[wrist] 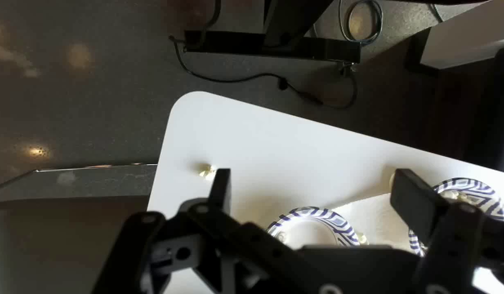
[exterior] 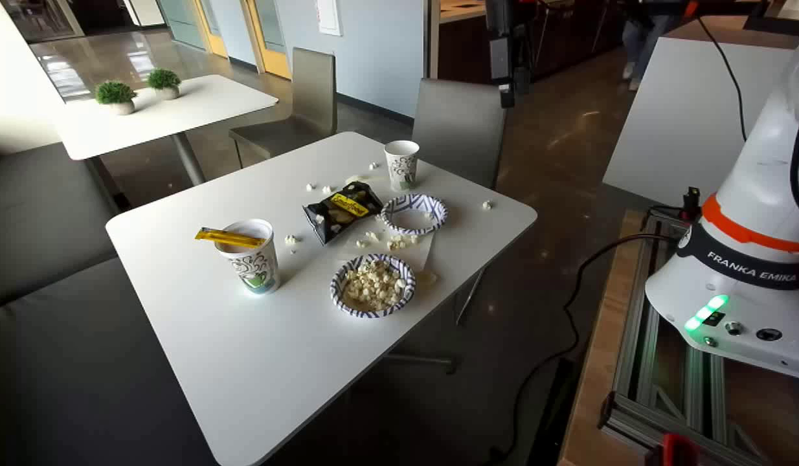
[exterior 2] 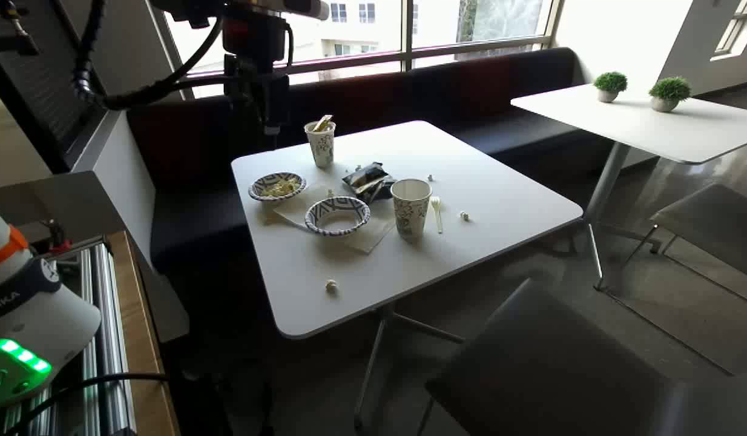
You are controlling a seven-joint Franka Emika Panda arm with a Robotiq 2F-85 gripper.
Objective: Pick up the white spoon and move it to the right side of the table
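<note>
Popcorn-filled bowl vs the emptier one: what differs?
Contents: the fuller bowl holds a heap of popcorn; the emptier bowl shows mostly bare base.
Position: the emptier bowl sits closer to the snack bag than the fuller bowl does.
Shared: both are upright, round and patterned in blue and white.

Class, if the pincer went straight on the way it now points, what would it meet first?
The pincer points down: probably the white tabletop, on a bare patch between its edge and a blue-patterned paper bowl, though the depth is unclear.
</note>
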